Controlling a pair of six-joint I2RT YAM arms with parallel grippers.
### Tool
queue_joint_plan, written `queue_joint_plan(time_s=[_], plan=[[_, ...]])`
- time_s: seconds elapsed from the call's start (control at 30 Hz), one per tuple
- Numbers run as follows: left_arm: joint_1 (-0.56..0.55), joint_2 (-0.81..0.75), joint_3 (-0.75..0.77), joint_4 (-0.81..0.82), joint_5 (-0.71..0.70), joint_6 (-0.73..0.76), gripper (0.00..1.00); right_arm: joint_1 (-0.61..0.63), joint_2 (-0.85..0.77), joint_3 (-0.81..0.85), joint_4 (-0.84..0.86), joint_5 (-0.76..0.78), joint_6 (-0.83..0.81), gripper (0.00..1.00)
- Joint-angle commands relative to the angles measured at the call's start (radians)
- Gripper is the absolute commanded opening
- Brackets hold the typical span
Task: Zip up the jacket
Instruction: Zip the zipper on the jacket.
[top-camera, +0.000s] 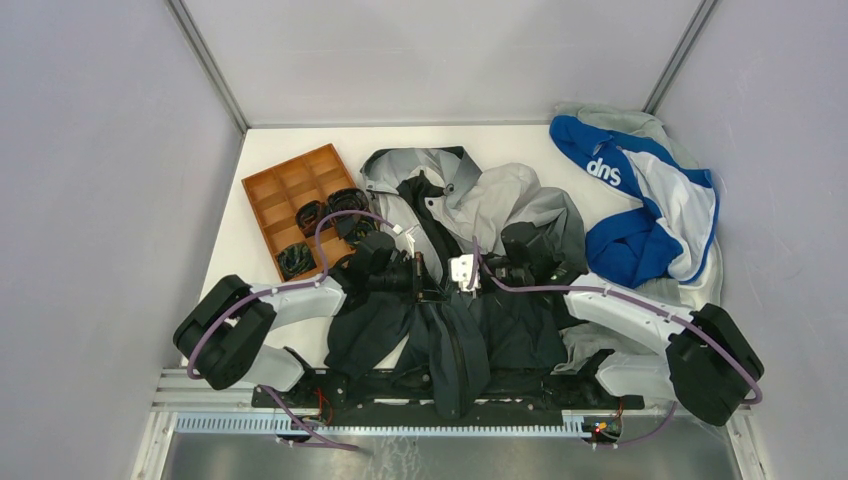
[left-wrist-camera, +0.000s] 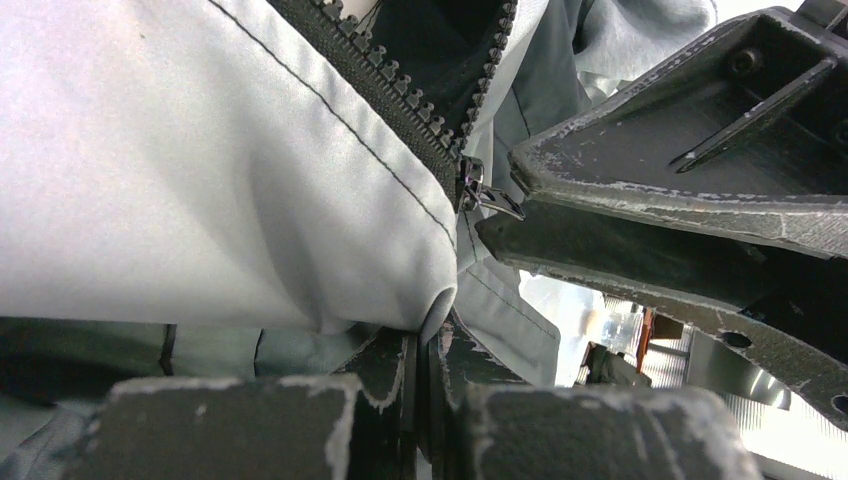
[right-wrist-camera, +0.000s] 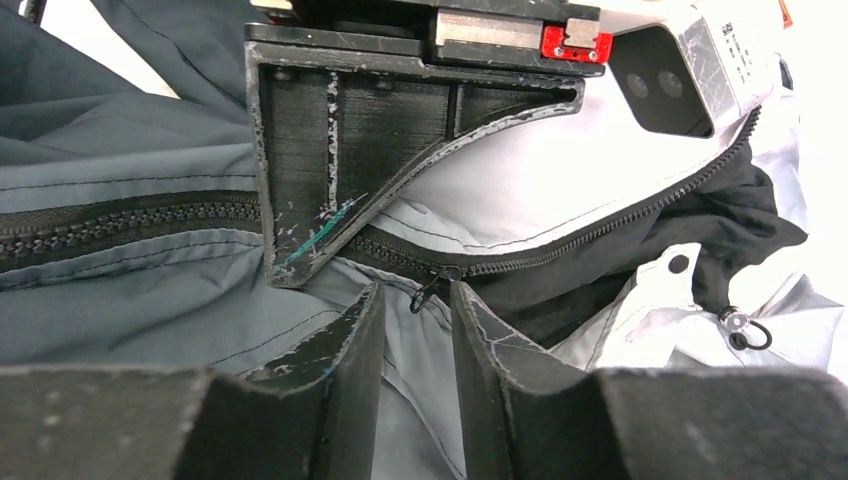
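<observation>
Grasping the zipper pull (right-wrist-camera: 427, 290) looks like the step in hand: the right gripper (right-wrist-camera: 418, 300) has its jaws slightly apart with the pull between their tips, the left gripper (left-wrist-camera: 425, 345) beside it is clamped on a fold of the jacket (left-wrist-camera: 200, 180), and the next move probably calls for pinching the pull.

Tray (top-camera: 300, 205) beside jacket (top-camera: 500, 200) left, blue garment (top-camera: 640, 190) right.

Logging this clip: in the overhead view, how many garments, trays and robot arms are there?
Garments: 3 (jacket, blue-and-white top, pale grey one under it)
Trays: 1 (brown tray)
Robot arms: 2 (left arm, right arm)
Total: 6
</observation>
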Motion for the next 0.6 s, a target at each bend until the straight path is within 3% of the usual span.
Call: queue_joint_plan(time_s=[0.0,0.23,0.37,0.57], plan=[[-0.005,-0.015,0.000,0.039,0.071,-0.036,0.05,0.012,0.009,-0.003,0.064,0.048,0.026,0.34],[-0.004,-0.018,-0.002,0.039,0.073,-0.040,0.05,0.026,0.020,-0.003,0.083,0.063,0.032,0.19],[-0.004,-0.022,-0.003,0.040,0.075,-0.042,0.05,0.029,0.021,0.003,0.072,0.079,0.021,0.01],[-0.004,-0.030,-0.015,0.042,0.074,-0.052,0.05,0.029,0.019,0.020,0.021,0.111,-0.030,0.00]])
